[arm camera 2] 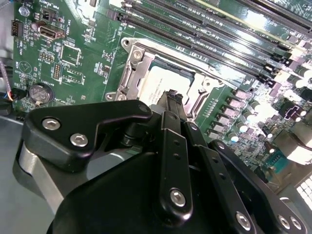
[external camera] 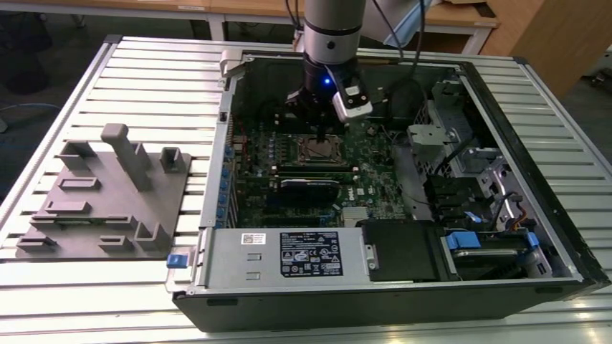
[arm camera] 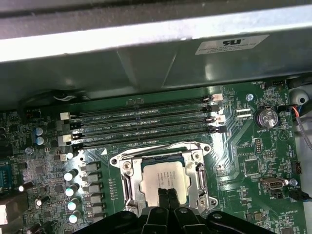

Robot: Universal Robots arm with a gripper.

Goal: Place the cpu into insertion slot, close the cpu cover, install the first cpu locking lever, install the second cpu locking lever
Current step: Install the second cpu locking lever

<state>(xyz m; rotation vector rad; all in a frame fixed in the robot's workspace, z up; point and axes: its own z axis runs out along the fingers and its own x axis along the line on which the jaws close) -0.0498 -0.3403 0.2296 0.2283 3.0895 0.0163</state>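
Note:
The cpu [arm camera: 161,176], a dull silver square, lies flat in the insertion slot [external camera: 317,150] on the green motherboard inside the open computer case. The cpu cover [arm camera: 126,183], a silvery frame plate, lies down around the chip, whose top shows through the window. My gripper [arm camera: 167,194] stands over the chip with its two black fingers shut together, tips at or just above the chip's metal top and nothing between them. In the second wrist view the gripper [arm camera 2: 171,99] reaches over the cpu [arm camera 2: 157,84] and cover [arm camera 2: 132,73]. A thin lever wire runs along the cover's edge beside the memory slots.
Long memory slots [arm camera: 146,122] run beside the socket, with the grey case wall [arm camera: 146,63] beyond. A black card [external camera: 308,188], a power supply [external camera: 287,254] and cables with drive bays [external camera: 459,158] crowd the case. A grey fixture block [external camera: 105,193] sits on the table at the exterior view's left.

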